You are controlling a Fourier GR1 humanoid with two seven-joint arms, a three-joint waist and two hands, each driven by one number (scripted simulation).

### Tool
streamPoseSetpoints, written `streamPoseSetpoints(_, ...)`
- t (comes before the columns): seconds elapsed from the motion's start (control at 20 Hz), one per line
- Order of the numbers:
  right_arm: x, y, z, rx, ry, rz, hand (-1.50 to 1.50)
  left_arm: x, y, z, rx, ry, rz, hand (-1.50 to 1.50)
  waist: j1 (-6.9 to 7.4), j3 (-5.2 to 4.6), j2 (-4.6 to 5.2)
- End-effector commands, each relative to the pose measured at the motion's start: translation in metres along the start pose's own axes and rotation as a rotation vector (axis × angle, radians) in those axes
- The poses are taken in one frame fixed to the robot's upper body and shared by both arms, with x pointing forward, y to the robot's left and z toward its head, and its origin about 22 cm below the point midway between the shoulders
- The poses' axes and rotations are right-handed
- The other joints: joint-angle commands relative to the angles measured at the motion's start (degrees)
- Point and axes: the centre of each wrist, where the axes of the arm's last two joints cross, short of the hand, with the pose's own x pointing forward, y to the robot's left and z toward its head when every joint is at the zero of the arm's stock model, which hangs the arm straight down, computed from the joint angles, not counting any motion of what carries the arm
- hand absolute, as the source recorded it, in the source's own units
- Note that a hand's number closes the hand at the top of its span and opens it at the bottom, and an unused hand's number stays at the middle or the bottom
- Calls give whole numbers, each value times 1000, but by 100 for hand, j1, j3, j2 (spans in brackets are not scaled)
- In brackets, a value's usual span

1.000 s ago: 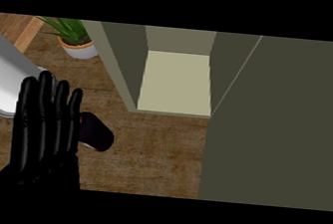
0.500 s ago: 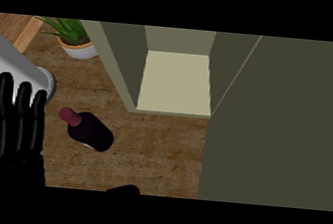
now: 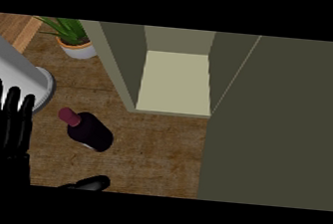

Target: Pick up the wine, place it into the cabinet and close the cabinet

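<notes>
The wine bottle (image 3: 89, 132) stands on the wooden counter (image 3: 158, 153) where it stood half a second ago, dark-bodied with a red cap, seen steeply from above so its neck points up and to the left. A second ago the left hand (image 3: 4, 125) covered its neck and cap; that hand has since drawn away to the left edge of the view, and the bottle now shows whole, touched by nothing. The left hand is up at that edge with its fingers straight and close together, holding nothing, well apart from the bottle. At the lower edge, just below the bottle, the black thumb of the left hand (image 3: 89, 182) has come further in than before. Up and to the right of the bottle is the cabinet (image 3: 122, 65), its door (image 3: 286, 124) swung open and filling the right side. The pale shelf (image 3: 176, 82) inside has nothing on it. A potted plant (image 3: 72, 38) sits at the upper left, beside a grey cylinder (image 3: 17, 73)
</notes>
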Motion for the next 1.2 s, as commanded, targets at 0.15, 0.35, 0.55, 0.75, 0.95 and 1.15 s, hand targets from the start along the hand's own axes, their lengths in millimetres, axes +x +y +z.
streamPoseSetpoints(0.15,35,-4,27,25,-66,10,-150,-22,15,-5,-3,86,10,-150,-12,4,-2)
streamPoseSetpoints(0.35,35,3,23,34,-43,9,-150,-55,42,-5,-5,98,16,-150,11,-7,-6)
streamPoseSetpoints(0.55,37,5,24,46,-54,7,-150,-79,43,-19,2,114,24,-150,-10,-2,0)
streamPoseSetpoints(0.75,35,8,33,41,-56,-1,-150,-98,59,-10,46,87,-7,-150,-12,2,-11)
streamPoseSetpoints(0.95,32,1,17,24,-49,-1,-150,-114,69,-19,68,61,-32,-150,18,3,0)
streamPoseSetpoints(1.15,27,-1,24,12,-55,-9,-150,-132,92,-11,74,93,-13,-150,11,4,-3)
